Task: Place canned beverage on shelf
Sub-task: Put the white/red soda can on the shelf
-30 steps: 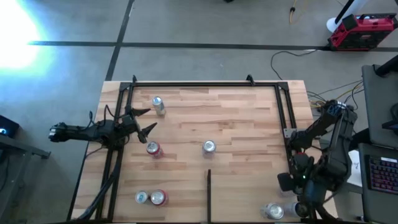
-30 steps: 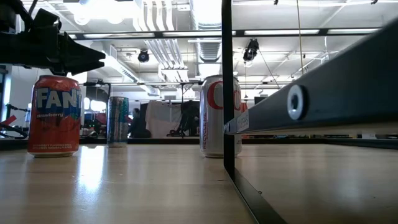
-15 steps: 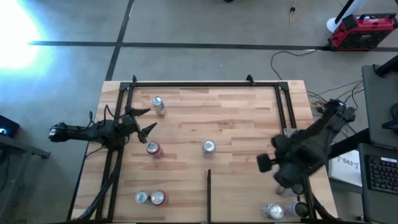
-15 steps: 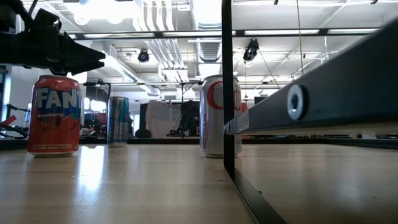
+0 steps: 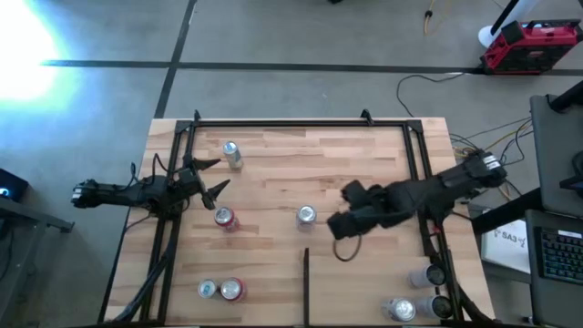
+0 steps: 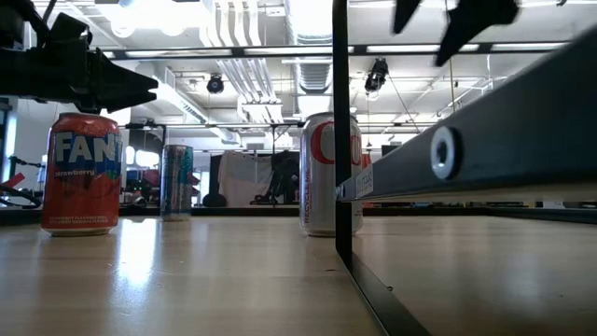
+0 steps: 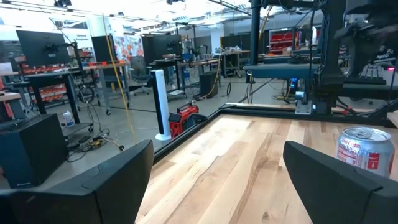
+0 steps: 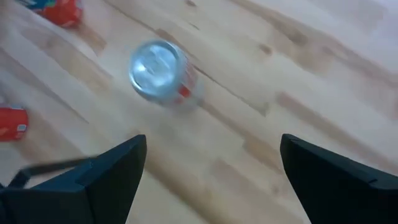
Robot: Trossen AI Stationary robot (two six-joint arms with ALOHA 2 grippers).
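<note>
We are approaching the can (image 5: 306,215) on the shelf (image 5: 364,173). Right gripper (image 5: 339,225) is open, empty. Next: centre, descend, close.

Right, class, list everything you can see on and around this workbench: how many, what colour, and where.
shelf board: one, light wood with black frame, middle of view
divider strip: one, dark, near edge of board
slim can: one, silver, far left of board
red can: one, red, left of centre
centre can: one, silver, middle of board
can pair: two, silver and red, near left corner
spare cans: about three, silver, inside frame, near right
toolbox: one, red, floor, far right
left gripper: one, dark, jaws open, board's left edge
right gripper: one, dark, jaws open, beside centre can
</note>
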